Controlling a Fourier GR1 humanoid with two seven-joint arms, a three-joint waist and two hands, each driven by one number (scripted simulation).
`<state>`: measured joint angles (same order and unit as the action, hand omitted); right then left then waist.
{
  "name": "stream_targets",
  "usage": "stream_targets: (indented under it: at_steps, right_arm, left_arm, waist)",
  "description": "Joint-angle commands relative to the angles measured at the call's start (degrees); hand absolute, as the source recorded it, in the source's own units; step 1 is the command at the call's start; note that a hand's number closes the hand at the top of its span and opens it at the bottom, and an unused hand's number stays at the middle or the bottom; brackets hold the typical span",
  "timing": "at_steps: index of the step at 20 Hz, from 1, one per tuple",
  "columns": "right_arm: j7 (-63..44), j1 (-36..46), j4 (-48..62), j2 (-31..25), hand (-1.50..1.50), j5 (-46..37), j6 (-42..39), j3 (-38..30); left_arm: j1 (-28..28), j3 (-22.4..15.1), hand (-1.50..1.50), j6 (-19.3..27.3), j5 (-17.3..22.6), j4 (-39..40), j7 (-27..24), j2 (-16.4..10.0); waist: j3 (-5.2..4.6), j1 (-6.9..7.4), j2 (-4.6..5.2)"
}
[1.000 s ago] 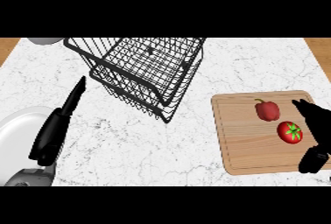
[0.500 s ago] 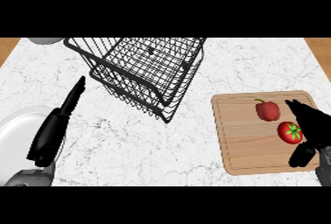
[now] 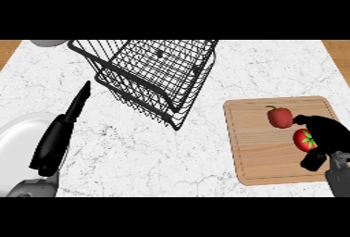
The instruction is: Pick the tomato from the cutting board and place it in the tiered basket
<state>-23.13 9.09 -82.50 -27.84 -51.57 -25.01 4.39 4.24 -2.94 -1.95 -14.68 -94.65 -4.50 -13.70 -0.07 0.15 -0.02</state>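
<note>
The red tomato [image 3: 302, 140] lies on the right side of the wooden cutting board [image 3: 259, 157], its right half hidden by my right hand [image 3: 331, 137]. That hand is open and spans the tomato, with fingers arched just above it and the thumb [image 3: 313, 162] below it. I cannot tell whether they touch it. The black wire tiered basket [image 3: 157, 74] stands tilted at the upper middle of the counter. My left hand [image 3: 56, 139] rests at the left, open, with its fingers straight and pointing up.
A red bell pepper [image 3: 279, 116] lies on the board just above and left of the tomato, close to my right fingertips. A white plate [image 3: 15, 139] sits at the left edge under my left forearm. A pale rounded object [image 3: 48, 42] shows at the top left.
My right hand has moved left over the tomato, now covering its right half. The pepper has shifted slightly left; the tomato has hardly moved and the left hand has not moved.
</note>
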Motion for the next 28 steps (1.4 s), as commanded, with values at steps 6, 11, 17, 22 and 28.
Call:
stream_targets:
  at_steps: [6, 11, 17, 22, 28]
  right_arm:
    - [9.1, -2.6, -2.6, 0.4, 1.5, -3.8, 6.9, 0.7]
    - [13.5, 1.9, -0.1, -0.9, 1.5, -4.4, 10.7, -2.6]
    - [3.6, -4.3, -14.8, 2.8, 1.5, -5.8, 9.4, -4.2]
    - [-9.6, -4.7, -20.7, 6.0, 1.5, -6.8, 7.0, -8.7]
    - [-13.8, -3.7, -36.0, 12.9, 1.5, 3.8, 4.5, -14.0]
  left_arm:
    - [1.4, 0.1, 0.0, 0.0, -1.8, -1.2, 3.1, 2.0]
    - [-0.5, -0.9, 0.0, 1.3, -3.6, -0.4, 0.3, 3.7]
    - [-1.7, 1.0, 0.0, -1.5, -1.7, -3.3, 2.2, 2.3]
    - [1.2, 1.9, 0.0, -1.4, -2.1, -2.5, 3.3, 1.7]
    - [0.6, 3.3, 0.0, -1.8, -0.8, -1.1, 2.1, 1.8]
  waist:
    - [0.07, -0.32, -0.01]
    - [0.07, -0.11, 0.03]
    - [0.05, -0.44, -0.11]
    - [0.04, -0.76, -0.16]
    - [0.04, -1.27, -0.3]
